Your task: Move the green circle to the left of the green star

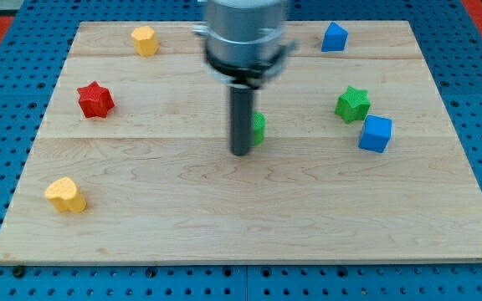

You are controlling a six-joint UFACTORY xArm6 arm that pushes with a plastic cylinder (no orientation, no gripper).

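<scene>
The green circle (259, 127) sits near the board's middle, mostly hidden behind my rod; only its right edge shows. My tip (240, 153) rests on the board just at the circle's lower left, touching or nearly touching it. The green star (352, 104) lies toward the view's right, well to the right of the circle and slightly higher.
A blue cube (376, 134) sits just below and right of the green star. A blue block (334, 38) is at the top right. A red star (95, 99) is at the left, a yellow block (145, 40) at the top left, a yellow heart (65, 195) at the bottom left.
</scene>
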